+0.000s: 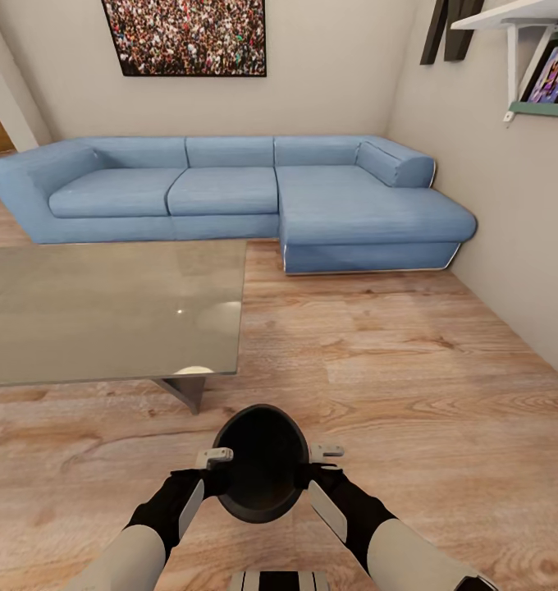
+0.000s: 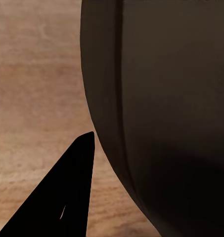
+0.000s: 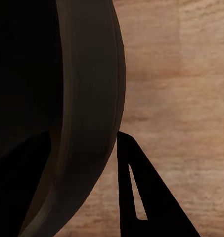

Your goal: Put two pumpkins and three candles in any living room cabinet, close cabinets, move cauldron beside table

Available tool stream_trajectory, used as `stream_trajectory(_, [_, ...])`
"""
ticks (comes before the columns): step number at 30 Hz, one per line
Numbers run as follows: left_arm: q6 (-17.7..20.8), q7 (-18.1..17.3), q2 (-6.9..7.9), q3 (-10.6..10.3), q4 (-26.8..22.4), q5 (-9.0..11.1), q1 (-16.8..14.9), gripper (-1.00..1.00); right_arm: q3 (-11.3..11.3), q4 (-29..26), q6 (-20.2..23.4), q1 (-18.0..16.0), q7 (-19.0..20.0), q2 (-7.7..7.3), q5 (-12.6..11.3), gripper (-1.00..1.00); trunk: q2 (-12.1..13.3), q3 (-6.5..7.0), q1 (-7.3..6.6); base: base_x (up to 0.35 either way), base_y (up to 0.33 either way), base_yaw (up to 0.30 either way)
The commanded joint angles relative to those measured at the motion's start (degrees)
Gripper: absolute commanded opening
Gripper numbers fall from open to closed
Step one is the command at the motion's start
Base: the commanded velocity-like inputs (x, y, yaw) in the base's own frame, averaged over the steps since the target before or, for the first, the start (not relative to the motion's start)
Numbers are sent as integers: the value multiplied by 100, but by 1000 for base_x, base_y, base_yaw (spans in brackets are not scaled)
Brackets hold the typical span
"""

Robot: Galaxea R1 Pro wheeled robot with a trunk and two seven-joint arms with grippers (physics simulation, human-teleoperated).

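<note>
The cauldron [image 1: 261,464] is held up in front of the robot, between the two arms, over the wooden floor [image 1: 443,361]. The left end effector [image 1: 203,480] is pressed on one side of the pot and the right end effector [image 1: 318,480] on the other side. In the right wrist view one finger [image 3: 134,197] is seen outside the rim, and the rim looks pinched. In the left wrist view one finger [image 2: 67,197] is seen just beside the round wall; a firm grip cannot be told there.

Two arms are likely used because the pot is wide and round.

The pot is matte black and smooth. The tabletop [image 1: 107,312] is shiny grey glass and lies near, ahead on the left. A soft blue sofa [image 1: 230,193] is seen behind.
</note>
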Motion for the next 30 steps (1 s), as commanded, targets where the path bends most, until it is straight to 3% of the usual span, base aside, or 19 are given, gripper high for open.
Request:
stream_trajectory(1, [58, -6, -10, 103, 38, 112, 2, -100, 288, -18, -262, 24, 166, 17, 8, -100, 3, -2, 4, 0, 0, 0])
stream_trajectory(13, [58, -6, -10, 103, 38, 113, 1, -100, 288, -18, -259, 24, 166, 17, 8, -100, 3, -2, 4, 0, 0, 0])
stream_trajectory(14, [58, -6, -10, 103, 38, 113, 1, -100, 288, -18, -258, 24, 166, 17, 8, 100, 3, -2, 4, 0, 0, 0])
stream_trajectory(22, [58, -6, -10, 103, 38, 112, 1, -100, 288, -18, -253, 24, 166, 17, 8, 100, 3, -2, 4, 0, 0, 0])
stream_trajectory(23, [58, -6, -10, 103, 38, 112, 2, 100, 288, -18, -253, 24, 166, 17, 8, 100, 3, -2, 4, 0, 0, 0])
stream_trajectory(30, [58, -6, -10, 103, 38, 114, 2, 100, 288, -18, -253, 24, 166, 17, 8, 100, 3, -2, 4, 0, 0, 0])
